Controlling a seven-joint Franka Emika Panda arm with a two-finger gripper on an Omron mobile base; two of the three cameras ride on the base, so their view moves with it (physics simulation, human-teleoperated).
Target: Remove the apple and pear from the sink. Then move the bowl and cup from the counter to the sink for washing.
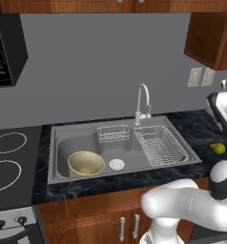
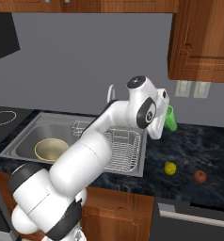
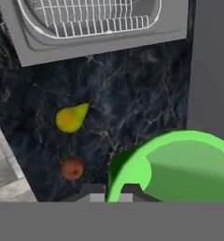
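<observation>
Two fruits — pear (image 3: pixel 72 117) and apple (image 3: pixel 72 168) — lay apart on the counter (image 3: pixel 132 94); the gripper (image 3: pixel 113 190) was clamped on the cup (image 3: pixel 180 164), bowl (image 1: pixel 86 163) inside the sink (image 1: pixel 77 136).

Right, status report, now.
Tool shut on cup, lifted above counter. Bowl already in sink. Pear and apple out on counter. Nothing in the way.
</observation>
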